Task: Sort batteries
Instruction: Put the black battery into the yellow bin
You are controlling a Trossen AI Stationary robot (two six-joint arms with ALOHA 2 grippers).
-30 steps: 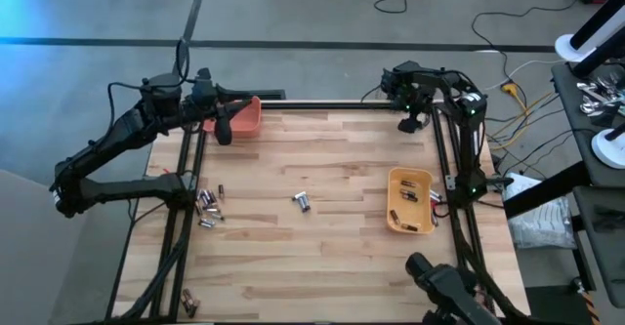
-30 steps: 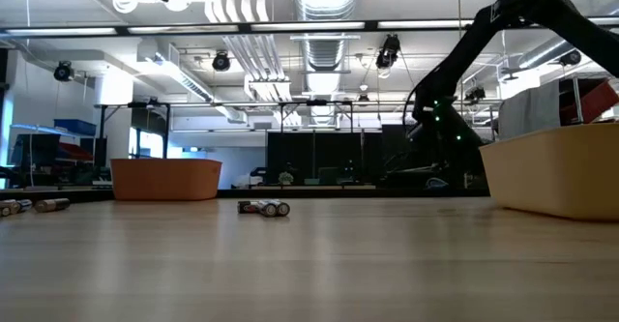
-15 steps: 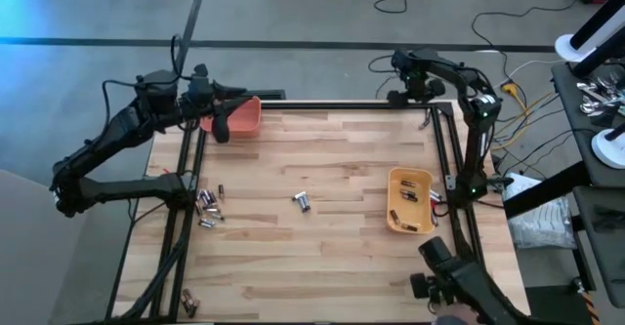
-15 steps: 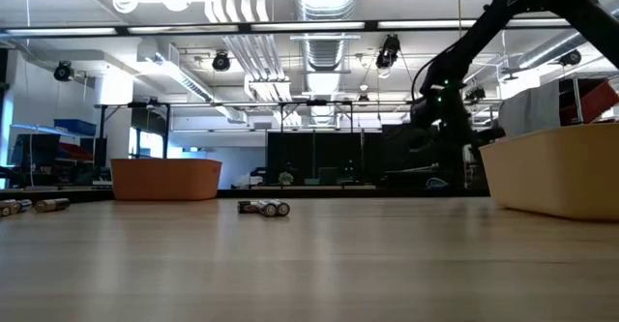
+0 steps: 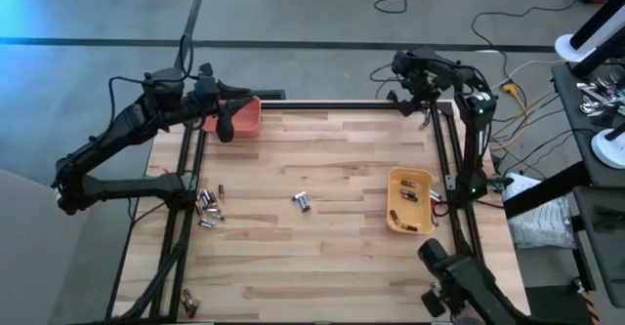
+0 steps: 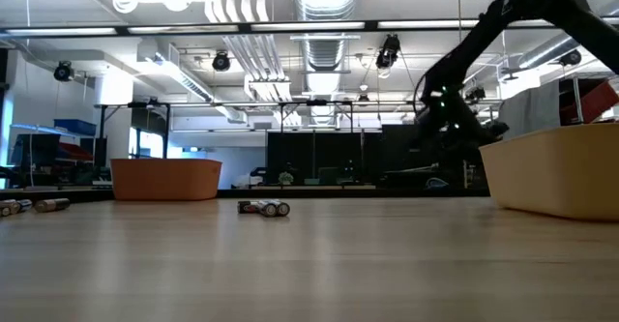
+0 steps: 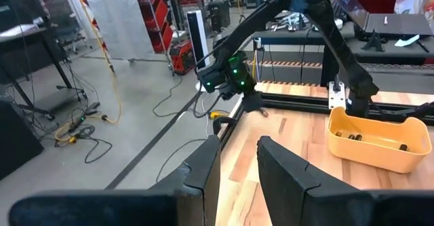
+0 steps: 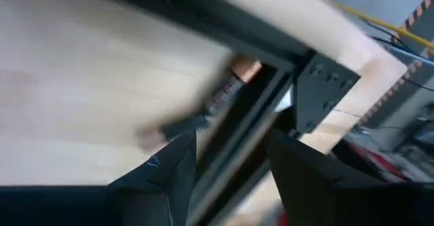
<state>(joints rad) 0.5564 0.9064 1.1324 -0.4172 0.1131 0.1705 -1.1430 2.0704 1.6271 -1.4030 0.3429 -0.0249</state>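
Right gripper (image 5: 426,113) at desk's (image 5: 322,169) far right corner, jaws apart, empty; should center on a battery (image 8: 230,83) before clenching. Left gripper (image 5: 223,130) jaws apart, empty, by orange bin (image 5: 244,117).

Orange bin (image 5: 244,117), yellow bin (image 5: 409,200), pale striped wood table (image 5: 322,266), silvery batteries (image 5: 302,201).

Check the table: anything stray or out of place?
Yes. Two small cylindrical batteries lie at the wooden table's near-left corner, apart from the main battery cluster by the left frame. Another pair sits alone mid-table, outside the yellow plastic bin.
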